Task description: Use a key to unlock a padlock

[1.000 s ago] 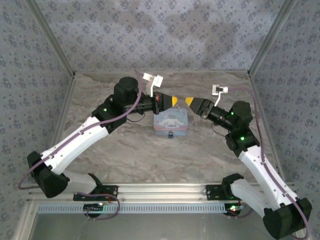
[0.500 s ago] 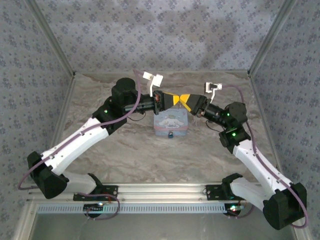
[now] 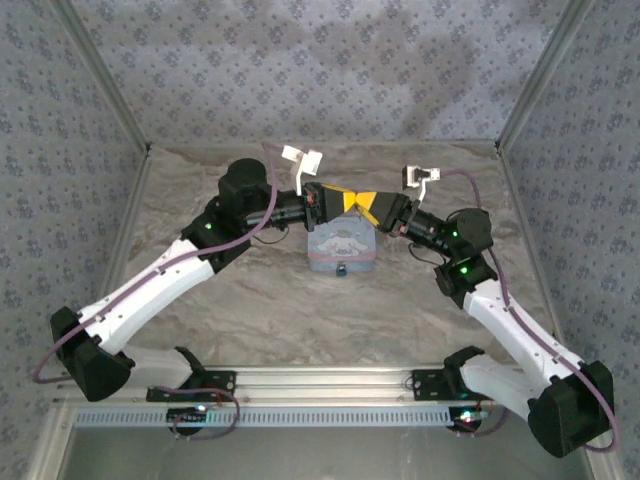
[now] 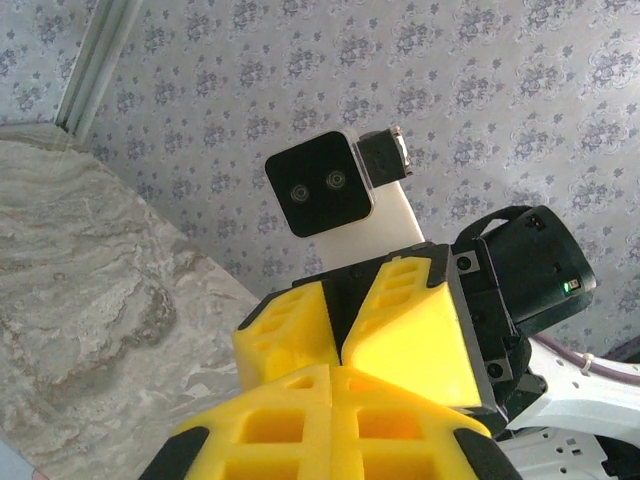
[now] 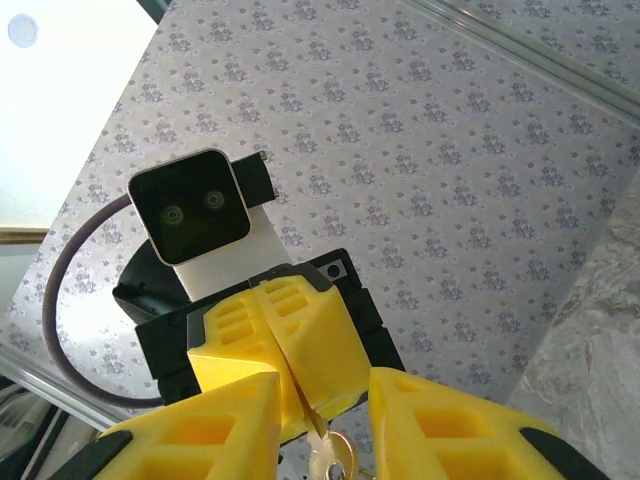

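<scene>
Top external view takes in a marbled grey-beige tabletop (image 3: 250, 310) closed in by blue-grey flower-patterned walls (image 3: 300, 70). A white-and-black left arm (image 3: 160, 275) and a matching right arm (image 3: 510, 330) bend inward. Their yellow-tipped ends meet in the air above a small pastel blue-and-pink tin box with a cartoon figure on its lid (image 3: 343, 245), which stands mid-tabletop. The left arm comes in from the tin's near left and the right arm from its near right. The meeting point hangs just over the tin's far edge.

The left jaws are closed. In the right wrist view their two yellow wedges press together on a small pale metal key (image 5: 330, 458), which is clamped in the seam. Its round head pokes out toward the right jaws. The right jaws are drawn in close on either side of that head. The right wrist view leaves a little gap on each side, while the left wrist view shows barely a slit between them. They do not yet pinch the key.

A tiny dark padlock with a bluish tint (image 3: 342, 268) sits at the middle of the tin's near edge, touching the tin and well below the key. It is too small to tell whether it hangs from the tin or lies on the tabletop.
</scene>
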Robot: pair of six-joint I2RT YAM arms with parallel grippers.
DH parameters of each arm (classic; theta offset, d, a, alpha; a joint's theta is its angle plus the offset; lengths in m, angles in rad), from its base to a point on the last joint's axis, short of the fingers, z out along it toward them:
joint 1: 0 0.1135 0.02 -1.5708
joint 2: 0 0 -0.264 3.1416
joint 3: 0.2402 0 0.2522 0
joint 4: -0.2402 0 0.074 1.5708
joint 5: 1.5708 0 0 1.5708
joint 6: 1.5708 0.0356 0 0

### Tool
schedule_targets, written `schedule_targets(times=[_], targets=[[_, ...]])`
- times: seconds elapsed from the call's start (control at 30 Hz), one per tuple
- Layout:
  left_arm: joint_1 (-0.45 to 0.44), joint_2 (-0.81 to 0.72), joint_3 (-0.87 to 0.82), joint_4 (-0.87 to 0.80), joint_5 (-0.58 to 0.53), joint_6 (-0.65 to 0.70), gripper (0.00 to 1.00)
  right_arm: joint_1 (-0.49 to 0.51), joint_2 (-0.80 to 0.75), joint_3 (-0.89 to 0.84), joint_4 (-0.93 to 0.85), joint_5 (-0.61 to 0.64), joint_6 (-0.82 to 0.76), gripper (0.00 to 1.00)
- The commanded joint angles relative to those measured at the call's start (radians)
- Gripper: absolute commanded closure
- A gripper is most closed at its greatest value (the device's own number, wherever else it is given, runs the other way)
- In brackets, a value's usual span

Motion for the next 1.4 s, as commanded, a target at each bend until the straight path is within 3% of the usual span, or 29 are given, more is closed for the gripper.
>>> schedule_targets(times=[0.0, 0.13, 0.4, 0.6, 1.03, 1.23, 1.37], targets=[[0.005, -0.036, -0.003, 0.058, -0.002, 0.01, 1.0, 0.009, -0.001, -0.012, 0.042, -0.013, 0.018, 0.7], [0.004, -0.045, -0.013, 0.068, -0.021, 0.005, 1.0, 0.012, 0.003, -0.018, 0.055, -0.017, 0.03, 0.59], [0.007, -0.058, -0.027, 0.097, -0.034, -0.01, 1.0, 0.014, -0.005, -0.042, 0.082, -0.006, 0.041, 0.67], [0.005, -0.049, -0.033, 0.103, -0.028, -0.022, 1.0, 0.021, -0.001, -0.033, 0.086, 0.002, 0.035, 0.64], [0.005, -0.046, -0.037, 0.094, -0.04, -0.023, 1.0, 0.052, -0.006, -0.005, 0.06, -0.006, -0.013, 0.79], [0.004, -0.046, -0.044, 0.097, -0.04, -0.028, 1.0, 0.063, -0.016, 0.007, 0.028, -0.01, -0.058, 1.0], [0.004, -0.05, -0.049, 0.095, -0.047, -0.026, 1.0, 0.062, -0.042, 0.004, -0.027, 0.006, -0.104, 1.0]])
